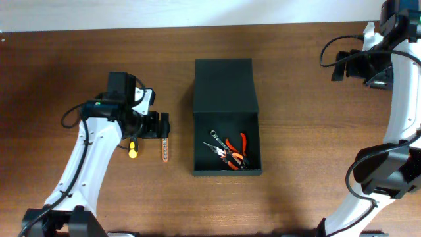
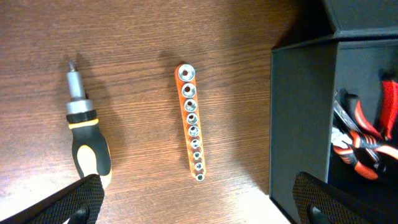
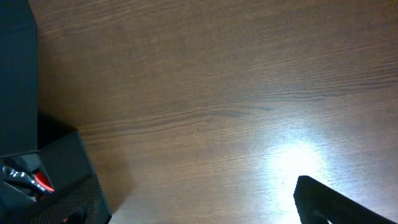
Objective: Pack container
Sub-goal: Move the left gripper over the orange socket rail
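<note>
Sitting mid-surface in the overhead view, the container (image 1: 227, 173) is lying open, its lid (image 1: 223, 85) flapped toward the far edge, with bare wood stretching wide on its right. The left gripper (image 1: 164, 126) is hovering near an orange socket rail (image 1: 165, 150) whose print is too small to read. From the left wrist, its fingers (image 2: 68, 202) are spreading wide, holding nothing, with the rail and a screwdriver (image 2: 87, 137) lying apart between them. From the right wrist, the right gripper (image 3: 200, 186) is gaping, empty, over bare wood.
</note>
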Robot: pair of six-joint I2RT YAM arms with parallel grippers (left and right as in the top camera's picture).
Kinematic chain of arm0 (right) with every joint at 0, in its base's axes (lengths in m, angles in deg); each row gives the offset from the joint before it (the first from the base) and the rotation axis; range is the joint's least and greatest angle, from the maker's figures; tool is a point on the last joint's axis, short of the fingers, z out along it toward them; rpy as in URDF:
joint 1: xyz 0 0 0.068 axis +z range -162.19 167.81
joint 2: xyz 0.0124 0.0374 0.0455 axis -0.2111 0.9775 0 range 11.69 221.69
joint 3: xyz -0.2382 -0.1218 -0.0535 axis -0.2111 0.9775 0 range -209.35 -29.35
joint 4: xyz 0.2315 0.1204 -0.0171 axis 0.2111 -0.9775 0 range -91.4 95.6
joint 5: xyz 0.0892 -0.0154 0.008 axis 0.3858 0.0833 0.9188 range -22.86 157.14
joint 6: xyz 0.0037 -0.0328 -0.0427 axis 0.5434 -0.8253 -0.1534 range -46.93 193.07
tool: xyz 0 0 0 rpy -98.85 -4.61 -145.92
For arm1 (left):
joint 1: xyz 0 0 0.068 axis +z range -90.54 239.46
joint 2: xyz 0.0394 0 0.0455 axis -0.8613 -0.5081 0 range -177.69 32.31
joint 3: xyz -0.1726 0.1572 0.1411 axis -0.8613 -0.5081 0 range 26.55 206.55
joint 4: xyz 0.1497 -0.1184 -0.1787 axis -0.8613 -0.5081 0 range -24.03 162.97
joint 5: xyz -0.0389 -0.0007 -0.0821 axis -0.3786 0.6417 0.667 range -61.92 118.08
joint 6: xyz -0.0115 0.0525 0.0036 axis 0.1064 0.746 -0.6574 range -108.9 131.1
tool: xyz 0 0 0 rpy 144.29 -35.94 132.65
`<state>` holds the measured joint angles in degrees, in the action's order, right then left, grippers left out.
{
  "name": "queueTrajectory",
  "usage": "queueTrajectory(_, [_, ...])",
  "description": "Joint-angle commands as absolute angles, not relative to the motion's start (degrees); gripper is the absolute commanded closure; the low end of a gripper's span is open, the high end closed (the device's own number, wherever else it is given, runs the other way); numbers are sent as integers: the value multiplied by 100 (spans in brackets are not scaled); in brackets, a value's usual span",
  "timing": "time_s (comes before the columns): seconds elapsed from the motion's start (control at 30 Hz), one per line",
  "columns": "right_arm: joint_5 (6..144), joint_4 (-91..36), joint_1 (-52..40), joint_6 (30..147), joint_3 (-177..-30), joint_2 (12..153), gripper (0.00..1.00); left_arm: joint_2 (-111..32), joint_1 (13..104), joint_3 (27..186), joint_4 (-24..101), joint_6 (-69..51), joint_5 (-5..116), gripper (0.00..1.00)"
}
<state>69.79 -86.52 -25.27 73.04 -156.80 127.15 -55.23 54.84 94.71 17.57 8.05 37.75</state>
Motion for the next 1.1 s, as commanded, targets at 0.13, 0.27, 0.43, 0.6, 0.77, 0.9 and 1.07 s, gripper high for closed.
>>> queueTrajectory(0.13, [7016,-8647,-2525,7308,-15672,12683,1,-5510,5082,9565,1737,278,3469,1])
queueTrajectory(0.27, [7016,-8647,-2525,7308,-15672,12683,1,-5515,5023,9567,1890,368,3307,1])
queueTrajectory(0.43, [7016,-8647,-2525,7308,-15672,12683,1,-5740,5025,9567,1606,-474,2356,1])
queueTrajectory(0.6, [7016,-8647,-2525,7308,-15672,12683,1,-6183,5023,9567,1611,-471,2553,1])
queueTrajectory(0.77, [7016,-8647,-2525,7308,-15672,12683,1,-6658,4997,9572,1587,-469,2592,1])
queueTrajectory(0.9, [7016,-8647,-2525,7308,-15672,12683,1,-6802,4970,9592,1674,-305,2844,1])
queueTrajectory(1.07, [7016,-8647,-2525,7308,-15672,12683,1,-6830,4973,9716,1825,-82,3023,1])
